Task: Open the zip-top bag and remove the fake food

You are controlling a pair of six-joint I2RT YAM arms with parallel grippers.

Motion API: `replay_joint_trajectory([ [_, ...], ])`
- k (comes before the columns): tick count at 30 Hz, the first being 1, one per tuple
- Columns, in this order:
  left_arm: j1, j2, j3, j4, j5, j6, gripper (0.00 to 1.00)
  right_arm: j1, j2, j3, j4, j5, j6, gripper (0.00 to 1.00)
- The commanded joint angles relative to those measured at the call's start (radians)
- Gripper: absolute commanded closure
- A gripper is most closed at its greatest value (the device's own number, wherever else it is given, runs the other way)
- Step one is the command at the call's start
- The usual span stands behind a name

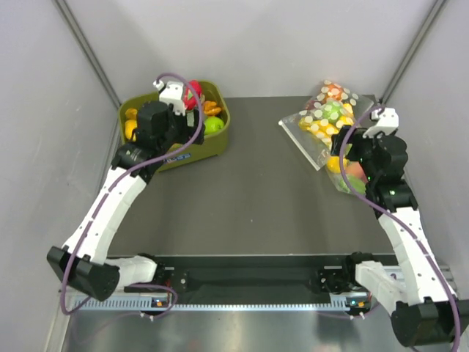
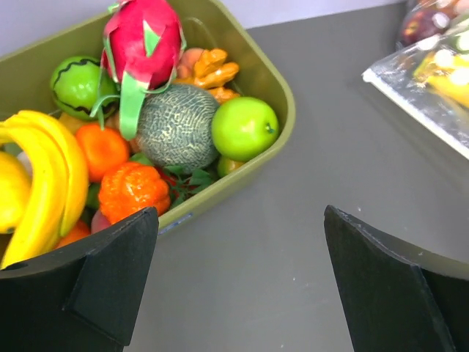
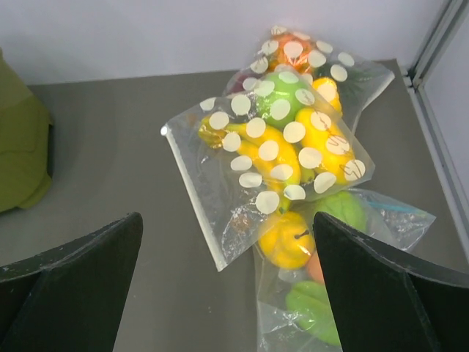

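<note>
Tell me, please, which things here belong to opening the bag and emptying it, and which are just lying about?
For the job:
- dotted zip-top bag
- inside it: banana bunch, green apple, yellow fruit

Lying about:
- second dotted bag behind it
- plain clear bag
- olive bin of toy produce, including the dragon fruit

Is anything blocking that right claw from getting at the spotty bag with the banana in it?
Nothing visible does. The zip-top bag lies uncovered, straight ahead of the open right claw. A plain clear bag pokes out from under its near edge.
</note>
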Motion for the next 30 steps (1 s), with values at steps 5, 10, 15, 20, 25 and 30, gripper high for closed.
replay_joint_trajectory([
  [5,0.008,-0.121,-0.193,0.180,0.028,0.007,0.01,0.105,0.272,0.178,0.001,0.036,-0.050,0.00],
  [10,0.014,-0.098,-0.201,0.178,0.044,0.002,0.01,0.188,0.500,0.295,-0.009,0.116,-0.063,0.00],
  [15,0.031,-0.078,-0.202,0.180,0.070,-0.010,0.01,0.273,0.658,0.382,-0.084,0.281,-0.108,0.00],
  [20,0.051,-0.071,-0.204,0.180,0.095,-0.019,0.01,0.321,0.767,0.387,-0.130,0.418,-0.168,0.00],
  [25,0.066,-0.058,-0.201,0.180,0.107,-0.031,0.01,0.389,0.792,0.330,-0.087,0.528,-0.213,0.00],
  [30,0.071,-0.054,-0.202,0.181,0.149,-0.038,0.01,0.412,0.855,0.323,-0.085,0.607,-0.237,0.00],
])
